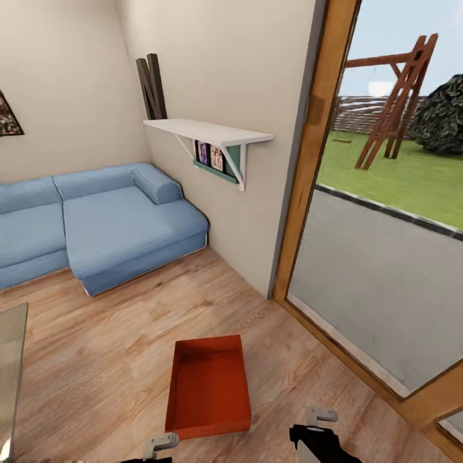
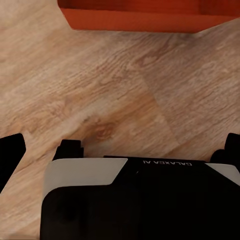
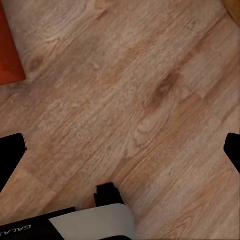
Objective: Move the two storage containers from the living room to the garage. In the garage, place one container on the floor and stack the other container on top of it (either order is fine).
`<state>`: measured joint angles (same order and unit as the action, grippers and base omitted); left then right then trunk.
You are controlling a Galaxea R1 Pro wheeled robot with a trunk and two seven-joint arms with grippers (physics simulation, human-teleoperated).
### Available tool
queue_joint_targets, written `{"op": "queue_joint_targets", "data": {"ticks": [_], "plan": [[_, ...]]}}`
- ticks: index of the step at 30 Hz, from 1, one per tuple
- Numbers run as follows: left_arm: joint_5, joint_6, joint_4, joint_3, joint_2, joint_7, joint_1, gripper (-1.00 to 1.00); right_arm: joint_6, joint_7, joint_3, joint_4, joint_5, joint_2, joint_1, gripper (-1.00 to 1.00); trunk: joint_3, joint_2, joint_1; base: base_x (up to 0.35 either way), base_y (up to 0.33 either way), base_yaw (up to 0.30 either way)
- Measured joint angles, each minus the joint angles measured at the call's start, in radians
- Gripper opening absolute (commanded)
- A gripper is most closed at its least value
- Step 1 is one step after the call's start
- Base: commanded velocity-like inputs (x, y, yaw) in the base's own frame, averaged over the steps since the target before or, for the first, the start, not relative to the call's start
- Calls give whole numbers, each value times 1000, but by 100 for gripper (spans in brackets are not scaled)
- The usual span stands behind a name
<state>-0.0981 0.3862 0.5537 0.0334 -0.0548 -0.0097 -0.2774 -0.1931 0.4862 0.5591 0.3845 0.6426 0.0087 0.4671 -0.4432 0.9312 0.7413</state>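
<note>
- on the light wood plank floor of the living room, just ahead of both arms: one orange-red storage container, open side up.
- beyond it: blue sofa, white wall shelf, glass door.
- left end effector and right end effector: spread wide, holding nothing, above bare planks.

Left claw spread, right claw (likewise) spread

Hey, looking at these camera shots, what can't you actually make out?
- Storage container: left wrist view cuts it off at the frame edge; the right wrist view catches a corner.
- Framed pictures under the shelf, head view: too small to read.
- Wall picture: cropped by the frame edge.
</note>
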Motion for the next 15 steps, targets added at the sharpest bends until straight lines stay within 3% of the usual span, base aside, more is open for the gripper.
{"op": "queue_joint_targets", "data": {"ticks": [4,9,15], "plan": [[0,0,0,0,0,0,0,100,0,0,0,0,0,0,0,100,-1,0,0,0,0,210],[0,0,0,0,-1,0,0,100,0,0,0,0,0,0,0,100,-1,0,0,22,0,57],[0,0,0,0,-1,0,0,100,0,0,0,0,0,0,0,100,-1,0,-1,294,0,3]]}}
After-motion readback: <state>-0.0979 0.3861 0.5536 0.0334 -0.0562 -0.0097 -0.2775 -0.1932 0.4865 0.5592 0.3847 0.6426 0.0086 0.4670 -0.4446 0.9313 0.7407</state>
